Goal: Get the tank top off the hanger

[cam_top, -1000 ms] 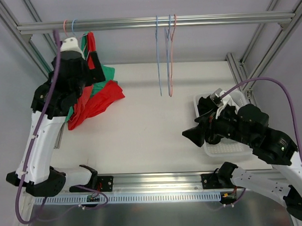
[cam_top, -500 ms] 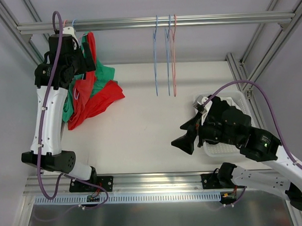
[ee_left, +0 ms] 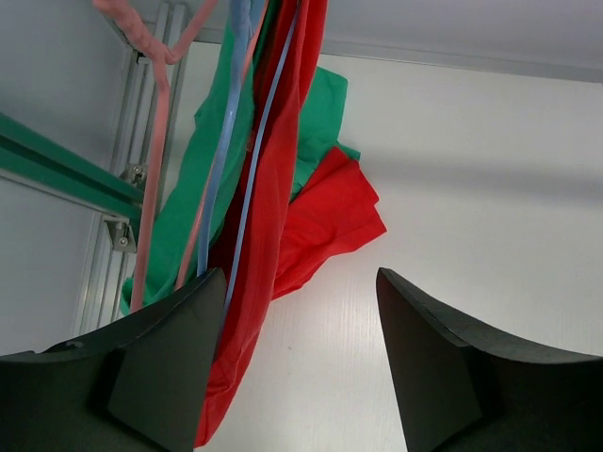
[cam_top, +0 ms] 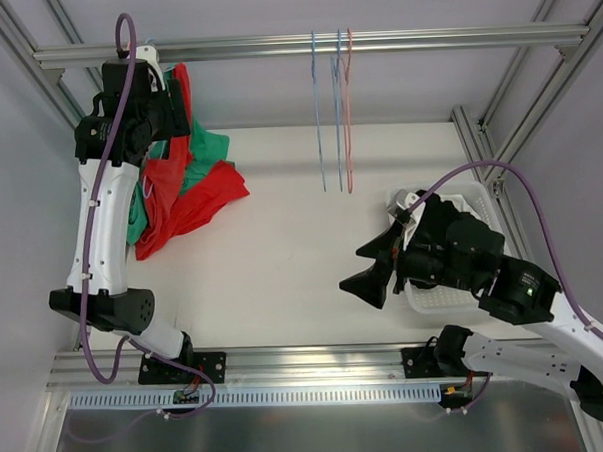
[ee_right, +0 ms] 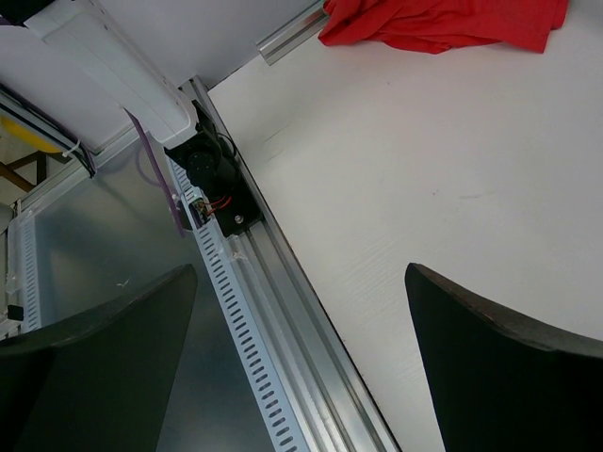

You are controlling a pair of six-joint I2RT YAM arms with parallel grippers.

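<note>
At ten o'clock over the bench point(cam_top: 303, 256), whose top is smooth, matt white with faint scuffs, hangs the red tank top point(cam_top: 185, 196), made of soft, dull, creased cloth. A green garment point(cam_top: 210, 150) of the same matt knit lies against it. The hangers point(ee_left: 153, 188) look like thin coated wire, pale pink and blue, slightly glossy. The overhead rail point(cam_top: 424, 40) at twelve o'clock is brushed silver metal with a soft sheen. The left end effector point(ee_left: 300, 282) and right end effector point(ee_right: 301, 273) have matt black plastic fingers. At four o'clock, the basket point(cam_top: 480, 193) is ribbed white plastic.
</note>
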